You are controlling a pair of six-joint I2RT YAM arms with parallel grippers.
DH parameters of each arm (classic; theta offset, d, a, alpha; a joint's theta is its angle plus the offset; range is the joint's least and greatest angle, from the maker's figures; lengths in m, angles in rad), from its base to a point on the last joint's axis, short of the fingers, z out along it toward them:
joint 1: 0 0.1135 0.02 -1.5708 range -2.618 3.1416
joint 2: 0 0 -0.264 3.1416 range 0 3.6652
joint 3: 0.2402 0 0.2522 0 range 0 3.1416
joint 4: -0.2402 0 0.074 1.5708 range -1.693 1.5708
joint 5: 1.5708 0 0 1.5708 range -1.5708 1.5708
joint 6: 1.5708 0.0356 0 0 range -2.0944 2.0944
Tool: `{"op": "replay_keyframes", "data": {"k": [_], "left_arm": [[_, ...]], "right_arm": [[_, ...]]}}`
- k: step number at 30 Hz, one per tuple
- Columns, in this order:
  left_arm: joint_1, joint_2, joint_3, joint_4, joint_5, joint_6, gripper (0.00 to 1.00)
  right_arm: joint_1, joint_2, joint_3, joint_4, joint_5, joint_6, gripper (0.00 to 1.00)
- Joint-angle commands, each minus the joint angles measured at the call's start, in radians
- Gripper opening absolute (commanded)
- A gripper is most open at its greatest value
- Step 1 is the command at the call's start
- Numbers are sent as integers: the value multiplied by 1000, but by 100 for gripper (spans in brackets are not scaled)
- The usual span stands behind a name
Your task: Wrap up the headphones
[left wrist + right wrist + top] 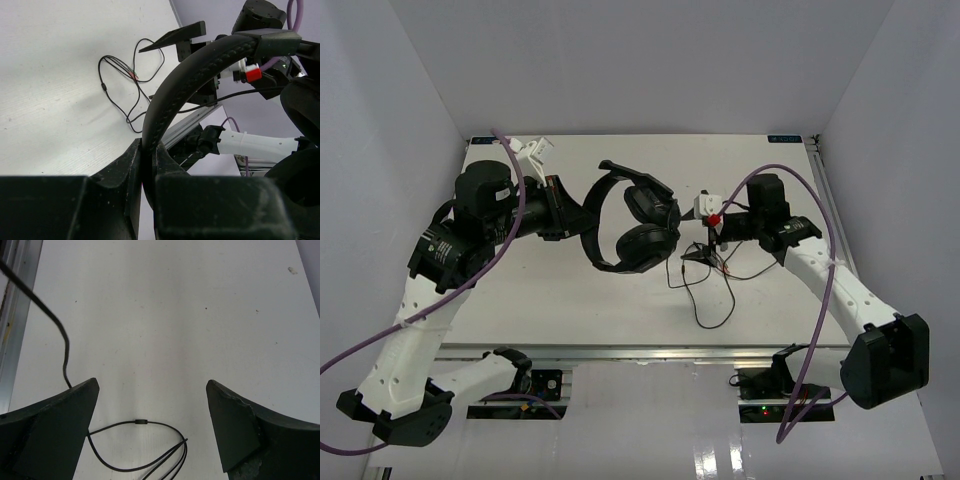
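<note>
The black headphones (pixel 638 228) are held up off the table, with the thin headband (pixel 592 222) arching left and both ear cups (pixel 650 245) to the right. My left gripper (pixel 576 212) is shut on the headband; the left wrist view shows the jaws (pixel 148 152) clamped on the band (pixel 185 75). The thin dark cord (pixel 712 292) trails in loops on the table. My right gripper (pixel 702 252) is open well above those loops. In the right wrist view its jaws (pixel 152 390) stand wide apart over a cord loop (pixel 140 423), holding nothing.
The white table (pixel 570 300) has a metal rail along its near edge (pixel 650 352). White walls enclose it at the back and sides. Purple robot cables (pixel 510 215) hang off both arms. The cord's reddish tips (pixel 133 75) lie among the loops.
</note>
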Motion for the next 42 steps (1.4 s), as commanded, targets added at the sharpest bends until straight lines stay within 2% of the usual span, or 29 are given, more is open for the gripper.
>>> {"op": "replay_keyframes", "data": {"k": [1, 4, 6, 9, 10, 16, 21, 25, 26, 29, 32, 35, 37, 39, 42], "left_arm": [[-2, -31, 24, 23, -2, -5, 0], [-2, -33, 24, 27, -4, -5, 0], [-2, -34, 25, 40, -1, -9, 0], [-2, -34, 20, 58, 13, -23, 0], [-3, -36, 19, 68, 17, -26, 0], [-2, -43, -9, 121, 38, -72, 0], [-2, -60, -16, 173, 19, -122, 0], [-2, -81, -7, 197, -51, -165, 0], [-2, -86, -2, 199, -84, -182, 0], [-2, -100, 14, 210, -172, -225, 0], [-2, -115, 25, 215, -265, -252, 0], [-2, -129, 26, 224, -357, -263, 0], [-2, -130, 17, 231, -429, -272, 0], [-2, -113, 1, 233, -476, -286, 0], [-4, -91, -52, 273, -524, -304, 0]], "right_arm": [[0, 3, 82, -341, -172, -361, 94], [34, 40, 110, -536, -225, -481, 94], [63, 22, 55, -346, -208, -340, 92], [100, -56, -107, -1, -140, 21, 90], [110, -71, -137, 85, -130, 74, 90], [148, -21, -191, 393, -35, 333, 93], [170, 15, -243, 516, -48, 395, 99], [175, 22, -290, 562, -45, 408, 88], [174, 25, -295, 566, -56, 412, 82], [175, 36, -305, 579, -88, 431, 61], [174, 28, -307, 581, -98, 446, 32], [173, 9, -291, 536, -74, 428, 16], [174, 4, -265, 487, -27, 414, 8], [185, 0, -211, 410, 77, 421, 8], [217, 24, -79, 180, 163, 311, 8]]}}
